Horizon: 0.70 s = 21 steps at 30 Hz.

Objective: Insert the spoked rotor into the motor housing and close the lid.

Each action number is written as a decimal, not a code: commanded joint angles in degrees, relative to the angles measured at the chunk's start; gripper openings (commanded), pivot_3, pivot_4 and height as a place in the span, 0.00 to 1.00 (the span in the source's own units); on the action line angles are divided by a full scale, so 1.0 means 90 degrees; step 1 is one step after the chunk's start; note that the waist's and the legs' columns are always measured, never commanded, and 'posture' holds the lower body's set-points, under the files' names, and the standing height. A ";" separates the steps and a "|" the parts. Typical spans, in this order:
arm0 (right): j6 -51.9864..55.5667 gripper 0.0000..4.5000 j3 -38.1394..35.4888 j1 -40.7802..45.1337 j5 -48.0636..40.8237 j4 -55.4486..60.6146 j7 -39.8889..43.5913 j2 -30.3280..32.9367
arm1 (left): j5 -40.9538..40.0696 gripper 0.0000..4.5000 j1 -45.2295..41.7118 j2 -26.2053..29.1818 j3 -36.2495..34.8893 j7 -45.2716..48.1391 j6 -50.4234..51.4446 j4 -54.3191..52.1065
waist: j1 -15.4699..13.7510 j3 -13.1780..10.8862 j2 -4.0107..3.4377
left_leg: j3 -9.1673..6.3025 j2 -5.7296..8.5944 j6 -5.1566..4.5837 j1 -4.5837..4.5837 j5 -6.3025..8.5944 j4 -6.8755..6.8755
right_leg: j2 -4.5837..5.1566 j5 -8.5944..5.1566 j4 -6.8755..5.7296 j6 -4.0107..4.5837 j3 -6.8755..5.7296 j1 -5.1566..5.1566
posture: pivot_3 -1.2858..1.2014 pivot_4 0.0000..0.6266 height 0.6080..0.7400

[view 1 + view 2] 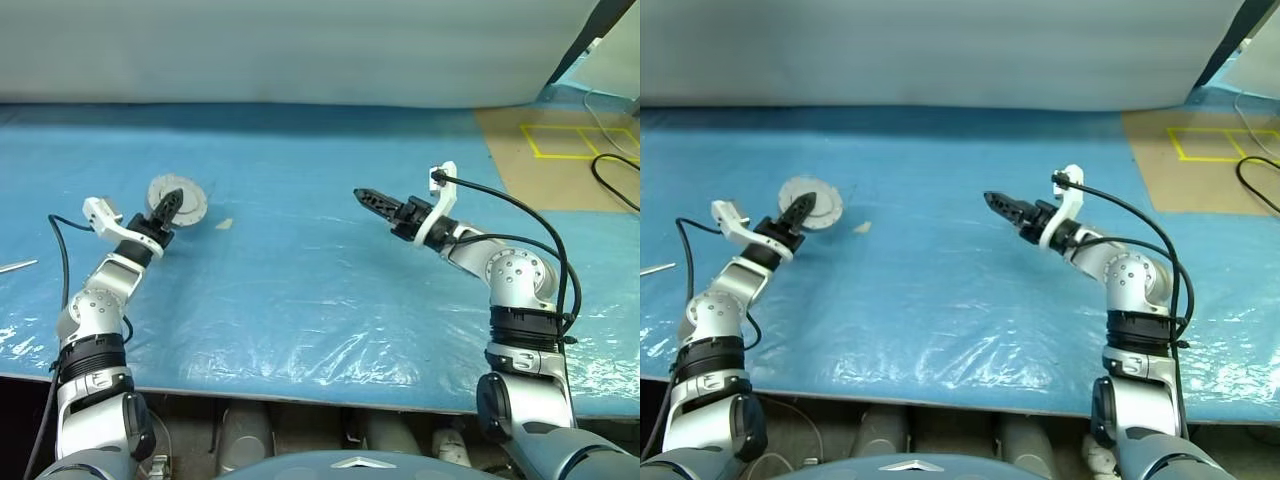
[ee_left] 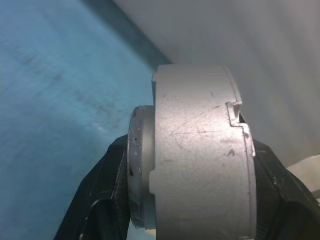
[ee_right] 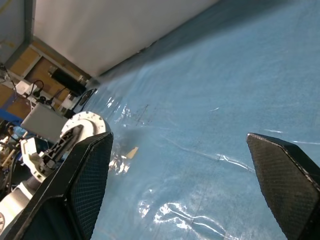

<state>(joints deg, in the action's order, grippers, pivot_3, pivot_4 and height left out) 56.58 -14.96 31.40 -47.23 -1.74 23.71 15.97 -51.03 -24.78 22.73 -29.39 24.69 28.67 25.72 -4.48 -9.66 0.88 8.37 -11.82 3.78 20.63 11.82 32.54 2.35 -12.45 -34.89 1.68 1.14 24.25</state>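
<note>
Housing (image 2: pixel 200 160) with its lid (image 1: pixel 180 200) is sitting edge-on, clenched in the left tool (image 1: pixel 168 208), while the right tool (image 1: pixel 366 196), released and empty, is hovering well apart.

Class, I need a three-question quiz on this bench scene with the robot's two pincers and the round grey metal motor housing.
1. True or false: the left pincer grips the round grey metal motor housing.
2. The right pincer is: A) open and empty B) shut on a part.
3. What covers the table?

Key: 1 true. 2 A. 3 Blue plastic sheet.
</note>
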 commanded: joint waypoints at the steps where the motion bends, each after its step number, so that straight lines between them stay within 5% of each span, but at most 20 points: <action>1: -0.0123 0.99 0.0037 0.0005 -0.0025 0.0273 -0.0013 -0.0068 | 0.0372 0.55 -0.0295 0.0016 -0.0049 0.0013 -0.0460 0.0295 | 0.0001 -0.0001 0.0002 | 0.0000 0.0001 0.0000 0.0001 0.0000 0.0003 | 0.0001 0.0000 0.0000 0.0000 0.0000 0.0000 | 0.52 0.24 1.00; 5: -0.0099 0.99 0.0223 -0.0033 0.0017 0.0339 0.0052 -0.0107 | 0.0817 0.55 -0.0414 -0.0049 0.0100 0.0107 -0.0756 0.0794 | -0.0022 0.0001 0.0008 | -0.0004 0.0000 0.0000 -0.0003 0.0000 0.0015 | 0.0003 0.0000 -0.0011 0.0001 -0.0001 -0.0006 | 0.52 0.24 1.00; 10: -0.0061 1.00 0.0305 -0.0047 -0.0037 0.0375 0.0075 -0.0158 | 0.1297 0.90 -0.0456 0.0126 0.0027 -0.0153 -0.1000 0.1311 | -0.0011 0.0001 0.0008 | -0.0003 0.0004 -0.0001 -0.0008 0.0000 0.0024 | 0.0012 0.0001 -0.0011 0.0001 0.0000 -0.0012 | 0.52 0.24 1.00; 21: -0.0112 1.00 0.0567 -0.0092 0.0067 0.0259 0.0316 -0.0262 | 0.1507 0.90 -0.0267 0.1365 -0.0759 -0.0373 -0.1746 0.2611 | 0.0234 0.0003 0.0005 | 0.0004 0.0000 0.0001 -0.0060 0.0000 0.0013 | 0.0001 0.0008 -0.0017 0.0015 0.0015 -0.0026 | 0.52 0.24 1.00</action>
<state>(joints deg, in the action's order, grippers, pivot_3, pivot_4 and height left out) 56.50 -10.33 30.08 -46.30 -0.54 25.58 13.83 -38.52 -28.19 33.60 -34.49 21.86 14.47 47.51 -2.37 -9.63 0.93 8.41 -11.81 3.78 20.09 11.82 32.63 2.36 -12.38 -35.01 1.81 1.27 24.02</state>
